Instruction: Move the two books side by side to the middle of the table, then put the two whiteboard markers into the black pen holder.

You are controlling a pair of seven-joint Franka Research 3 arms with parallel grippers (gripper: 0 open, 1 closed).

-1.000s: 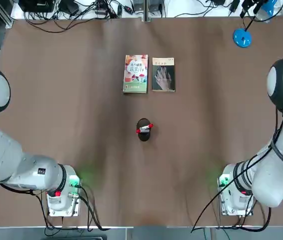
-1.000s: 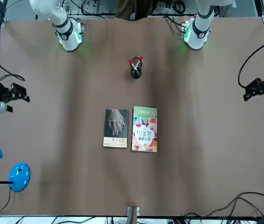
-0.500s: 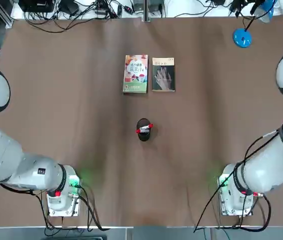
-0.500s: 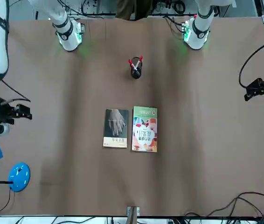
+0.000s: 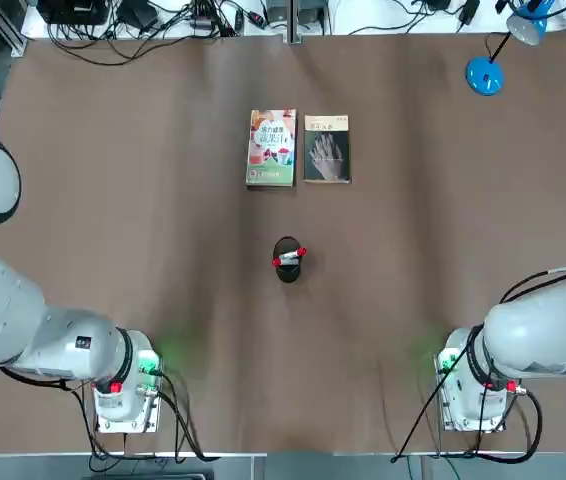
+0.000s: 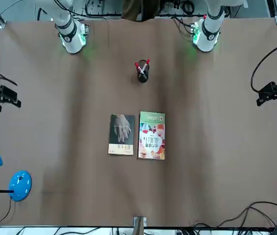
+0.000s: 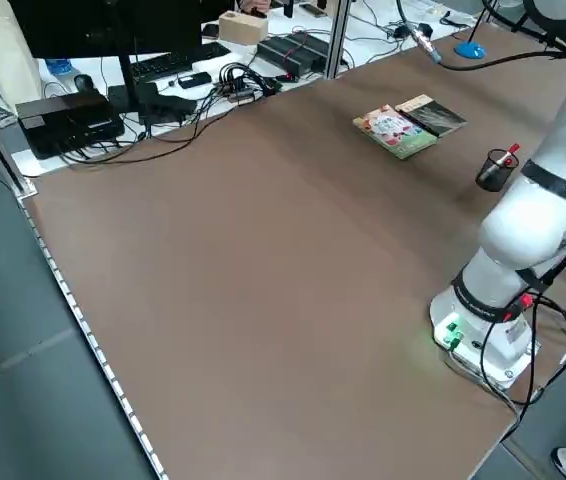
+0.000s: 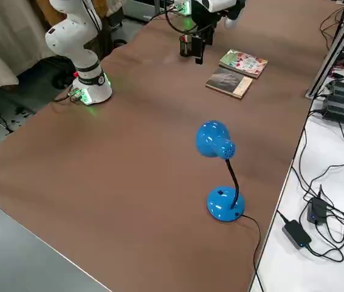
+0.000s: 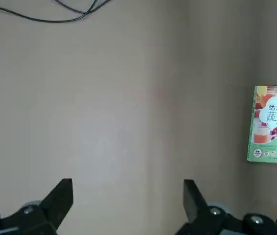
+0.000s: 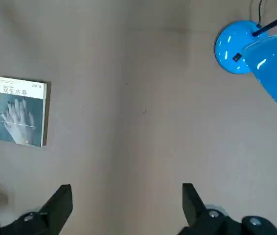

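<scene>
The two books lie side by side on the table [image 5: 143, 250], toward its far half: the pale one [image 5: 272, 148] to the left of the dark grey-green one [image 5: 327, 149]. Nearer the arms' bases stands the black pen holder [image 5: 287, 266], with the two red-capped whiteboard markers [image 6: 142, 66] upright inside it. My left gripper [image 9: 127, 200] hovers open, high over the table's left side, with the pale book [image 9: 274, 122] at the edge of its view. Above the right side my right gripper [image 10: 126, 203] is open too, and its view shows the dark book [image 10: 21, 111].
A blue desk lamp stands at the far right corner, its base [image 5: 484, 75] on the table and its head [image 10: 273, 63] raised on a black stem. Cables and black boxes [image 7: 73, 115] lie beyond the far edge. Both arm bases [image 5: 123, 395] sit at the near edge.
The right arm's elbow has swung outward, and its gripper has risen a little and turned slightly. Left arm, books, pen holder and markers have not moved.
</scene>
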